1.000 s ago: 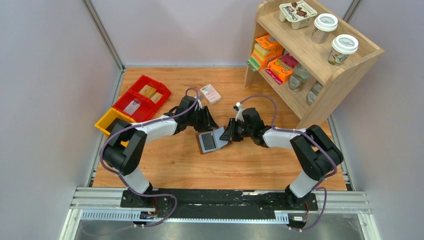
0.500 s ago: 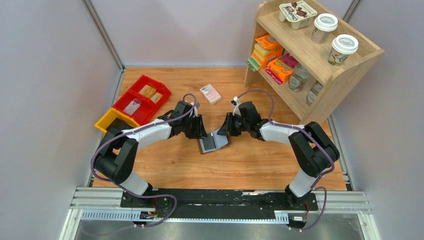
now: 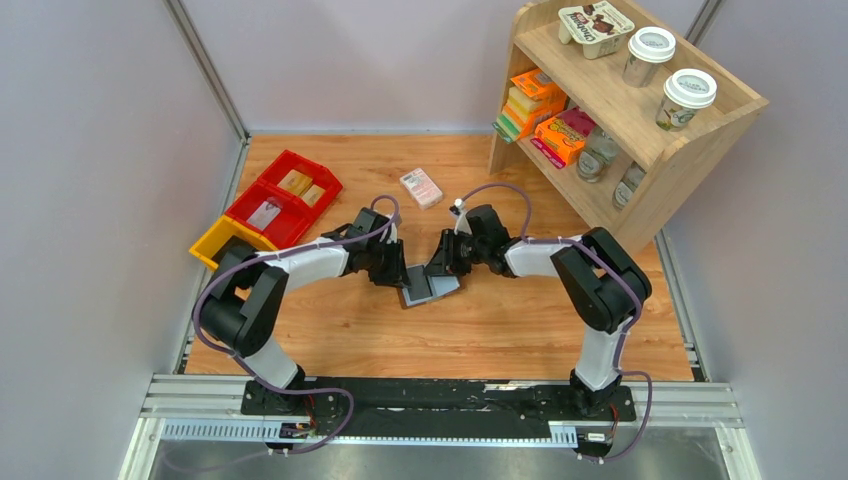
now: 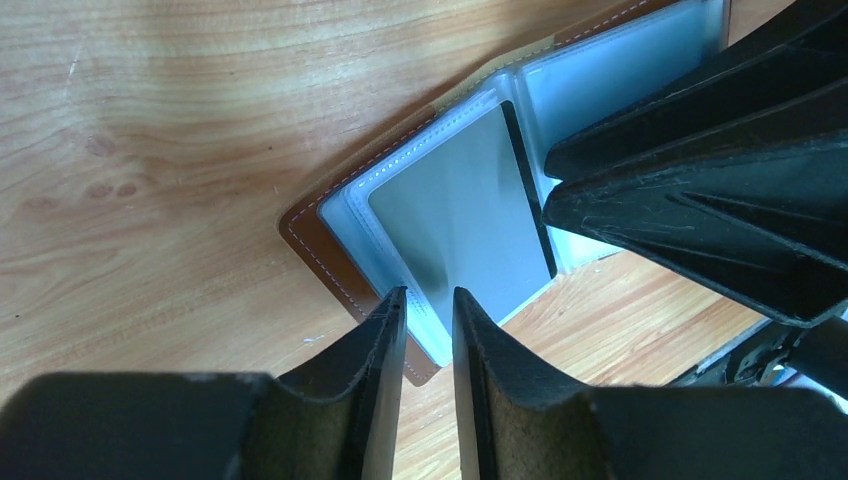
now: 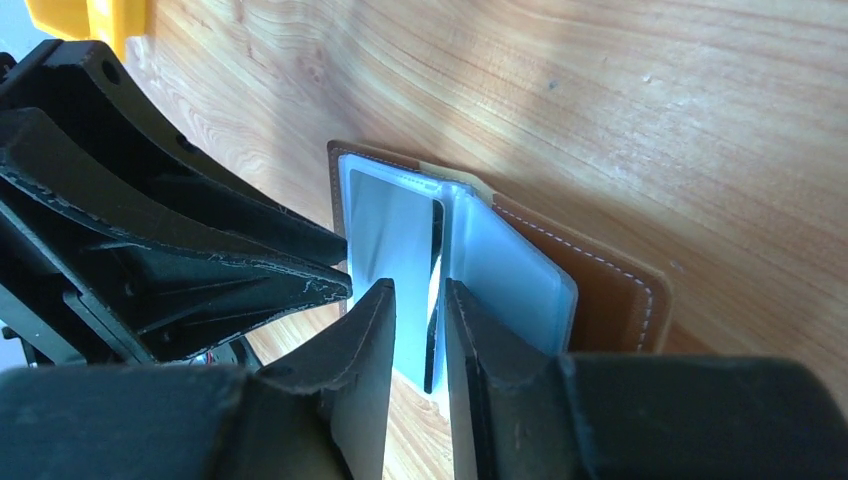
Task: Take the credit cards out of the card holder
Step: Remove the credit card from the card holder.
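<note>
Card holder [image 3: 432, 288] lies open mid-worktop, between both arms. Left gripper [image 4: 428, 296] jaws narrowly spread over its brown near edge, likely to pin it down. Right gripper [image 5: 415, 292] jaws almost together astride edge of grey credit card [image 4: 455, 205], set for pull-out; real pinch unclear

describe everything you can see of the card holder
Brown leather card holder with pale stitching lies open on the wooden table, blue-grey pockets up, one leaf lifted near the fold. A grey card shows in one pocket. The left gripper is at one edge and the right gripper at the middle, by the fold; grip unclear.
</note>
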{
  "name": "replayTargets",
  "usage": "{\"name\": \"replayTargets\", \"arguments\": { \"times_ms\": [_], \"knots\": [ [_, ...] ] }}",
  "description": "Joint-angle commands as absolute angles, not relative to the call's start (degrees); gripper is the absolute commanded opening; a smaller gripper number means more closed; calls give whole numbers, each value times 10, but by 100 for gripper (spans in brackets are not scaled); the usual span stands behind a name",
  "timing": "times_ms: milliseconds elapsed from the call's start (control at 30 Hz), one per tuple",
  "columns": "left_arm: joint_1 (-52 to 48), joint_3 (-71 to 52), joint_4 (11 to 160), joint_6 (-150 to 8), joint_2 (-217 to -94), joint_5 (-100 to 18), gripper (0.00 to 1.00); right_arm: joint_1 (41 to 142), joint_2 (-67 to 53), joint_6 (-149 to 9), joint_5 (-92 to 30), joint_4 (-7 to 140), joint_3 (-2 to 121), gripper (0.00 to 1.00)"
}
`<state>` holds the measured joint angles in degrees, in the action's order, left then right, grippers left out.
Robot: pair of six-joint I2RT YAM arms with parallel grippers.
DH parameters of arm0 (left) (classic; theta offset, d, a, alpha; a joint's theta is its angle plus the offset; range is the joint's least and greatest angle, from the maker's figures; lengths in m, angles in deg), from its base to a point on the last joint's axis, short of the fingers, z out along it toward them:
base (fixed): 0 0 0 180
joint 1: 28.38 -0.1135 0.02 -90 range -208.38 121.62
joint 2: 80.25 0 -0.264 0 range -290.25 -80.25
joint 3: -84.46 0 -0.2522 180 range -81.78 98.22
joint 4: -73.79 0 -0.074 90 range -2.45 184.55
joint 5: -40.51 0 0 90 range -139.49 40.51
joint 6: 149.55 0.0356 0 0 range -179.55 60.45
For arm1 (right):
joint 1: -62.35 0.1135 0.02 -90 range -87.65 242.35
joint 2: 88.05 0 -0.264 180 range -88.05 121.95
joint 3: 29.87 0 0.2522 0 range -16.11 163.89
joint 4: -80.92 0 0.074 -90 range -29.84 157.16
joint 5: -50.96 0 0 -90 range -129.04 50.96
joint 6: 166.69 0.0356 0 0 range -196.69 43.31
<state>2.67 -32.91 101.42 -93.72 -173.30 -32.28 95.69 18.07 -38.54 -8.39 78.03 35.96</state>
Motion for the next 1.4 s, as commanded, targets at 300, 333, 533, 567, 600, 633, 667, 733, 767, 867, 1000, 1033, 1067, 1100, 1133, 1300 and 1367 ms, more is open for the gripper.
{"name": "replayTargets", "arguments": {
  "times_ms": [300,333,533,567,600,633,667,733,767,867,1000,1033,1067,1100,1133,1300,1367],
  "knots": [
    [27,-350,1018,-926,-1753,-336,12,958,199,-380,-44,811,372,27],
    [27,-352,1019,-925,-1754,-337,11,958,196,-377,-37,817,369,26],
    [27,-355,1028,-922,-1756,-353,7,956,167,-360,-6,859,352,15],
    [28,-355,1032,-920,-1757,-357,7,954,163,-356,0,868,349,14],
    [28,-355,1035,-919,-1759,-360,7,953,161,-353,7,877,346,13],
    [27,-355,1035,-917,-1759,-360,7,952,158,-350,11,882,343,12],
    [27,-356,1038,-917,-1760,-364,6,952,157,-349,18,887,344,11],
    [27,-356,1041,-916,-1761,-367,6,952,161,-348,34,892,343,9],
    [27,-355,1042,-915,-1763,-368,6,952,164,-347,40,895,344,8],
    [28,-352,1048,-912,-1765,-374,5,952,173,-347,53,895,344,7],
    [33,-344,1054,-906,-1771,-377,5,956,190,-352,63,884,346,7],
    [34,-339,1056,-904,-1773,-379,5,957,193,-356,64,880,347,8],
    [38,-336,1059,-902,-1775,-382,5,960,198,-361,65,870,352,8],
    [40,-334,1064,-900,-1776,-386,5,963,205,-367,66,861,356,8],
    [43,-332,1064,-900,-1777,-388,4,965,208,-372,66,851,362,8],
    [51,-319,1081,-890,-1782,-404,4,976,220,-392,60,817,373,8],
    [53,-315,1086,-885,-1781,-410,4,977,224,-393,64,814,379,8]
  ]
}}
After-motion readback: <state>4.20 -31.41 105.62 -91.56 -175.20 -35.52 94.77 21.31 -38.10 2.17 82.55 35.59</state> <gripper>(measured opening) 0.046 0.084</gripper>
